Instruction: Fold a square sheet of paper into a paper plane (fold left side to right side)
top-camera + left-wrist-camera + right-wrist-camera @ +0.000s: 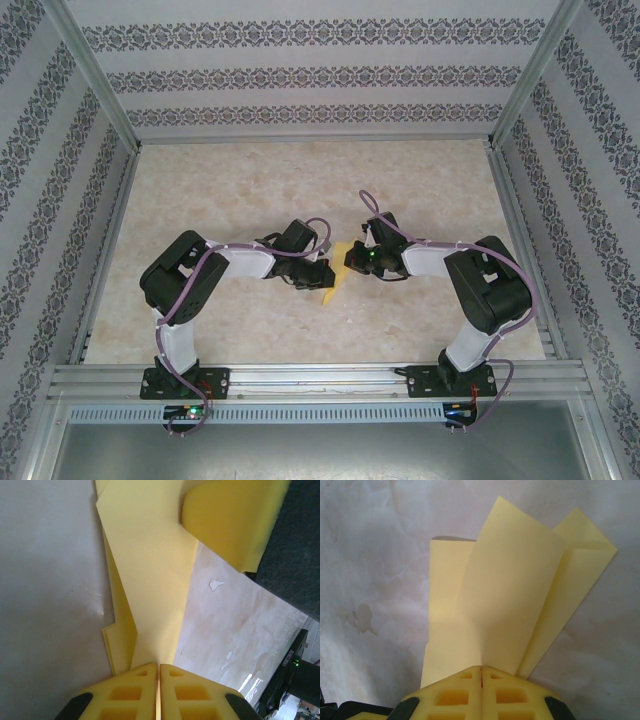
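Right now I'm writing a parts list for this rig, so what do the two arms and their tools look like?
The left arm and right arm each have black joint housings, white links and a lilac cable looped along them. The left tool and right tool have yellow moulded fingers with rectangular pockets, on black mounts. A green light glows near the right wrist.

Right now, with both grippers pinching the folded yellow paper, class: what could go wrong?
Tearing: the left gripper and right gripper are both shut on the thin folded paper; pulling apart could rip it.
Crooked fold: its flaps stand fanned apart at the right gripper, so the next crease may land askew.
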`<action>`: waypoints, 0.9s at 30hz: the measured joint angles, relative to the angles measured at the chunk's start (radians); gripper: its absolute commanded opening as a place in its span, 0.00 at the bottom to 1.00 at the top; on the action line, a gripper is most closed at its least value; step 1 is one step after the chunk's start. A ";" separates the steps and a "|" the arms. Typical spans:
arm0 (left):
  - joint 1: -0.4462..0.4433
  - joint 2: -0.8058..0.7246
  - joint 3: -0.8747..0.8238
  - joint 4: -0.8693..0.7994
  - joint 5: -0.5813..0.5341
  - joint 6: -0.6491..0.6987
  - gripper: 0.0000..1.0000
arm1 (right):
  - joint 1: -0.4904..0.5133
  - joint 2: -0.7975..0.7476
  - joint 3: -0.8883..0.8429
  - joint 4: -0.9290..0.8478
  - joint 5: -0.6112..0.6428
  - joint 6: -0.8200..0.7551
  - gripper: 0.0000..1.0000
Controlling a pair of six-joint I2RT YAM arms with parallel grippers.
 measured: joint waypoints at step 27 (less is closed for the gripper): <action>-0.044 0.015 0.092 -0.164 -0.114 0.068 0.04 | 0.039 -0.138 -0.075 0.008 -0.001 -0.018 0.00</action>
